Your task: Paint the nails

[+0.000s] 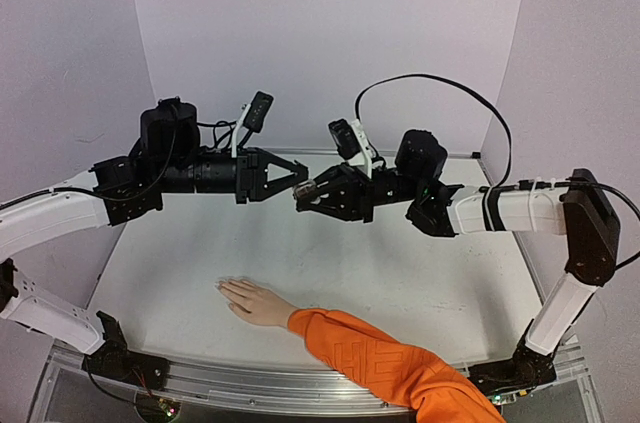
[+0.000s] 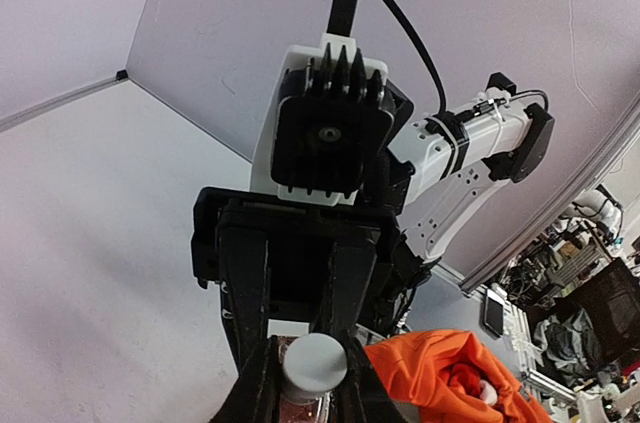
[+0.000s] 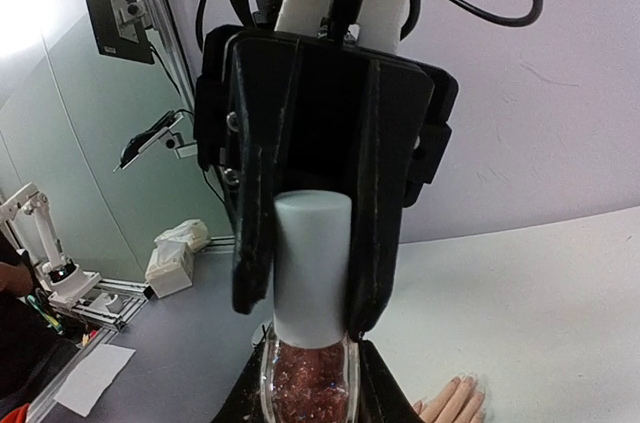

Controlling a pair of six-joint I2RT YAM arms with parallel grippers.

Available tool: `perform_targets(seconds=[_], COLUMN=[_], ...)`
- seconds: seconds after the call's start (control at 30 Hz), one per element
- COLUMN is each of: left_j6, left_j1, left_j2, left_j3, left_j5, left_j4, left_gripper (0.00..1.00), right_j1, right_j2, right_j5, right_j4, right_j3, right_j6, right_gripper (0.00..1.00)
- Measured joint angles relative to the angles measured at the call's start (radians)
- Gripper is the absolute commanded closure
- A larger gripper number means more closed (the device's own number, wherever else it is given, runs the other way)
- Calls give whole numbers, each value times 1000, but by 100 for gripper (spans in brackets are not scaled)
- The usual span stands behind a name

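White table (image 1: pixel 400 263). R gripper (image 3: pixel 305 398) clamped on clear glass bottle of red glitter polish (image 3: pixel 303 383); L gripper (image 2: pixel 302 383) pinches its pale grey cylindrical cap (image 3: pixel 312 263). Nails (image 1: pixel 224 288) on beige hand w/ orange sleeve (image 1: pixel 255 303), well below both. Risk: cap could slip mid-twist, polish spills.

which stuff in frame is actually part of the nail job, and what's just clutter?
Job:
- hand; nails barely visible
- bottle
- cap
- left end effector, shut on cap
- right end effector, shut on bottle

Clutter, beyond the table:
- monitor
- box
- paper
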Motion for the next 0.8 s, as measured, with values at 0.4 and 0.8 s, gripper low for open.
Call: perform_targets(seconds=[0.4,0.8], left_j6=[20,-20], left_j1=[23,23], left_j2=[32,114], left_j3=[0,16], left_j5=[-126,-352], left_j4=[6,-13], left_gripper=[100,82], right_j1=[26,304], right_j2=[-36,-10], right_j5=[305,1507], right_j4=[-164,-288], right_j3=[-9,10], right_j6=[-123,-500], right_gripper=[100,100])
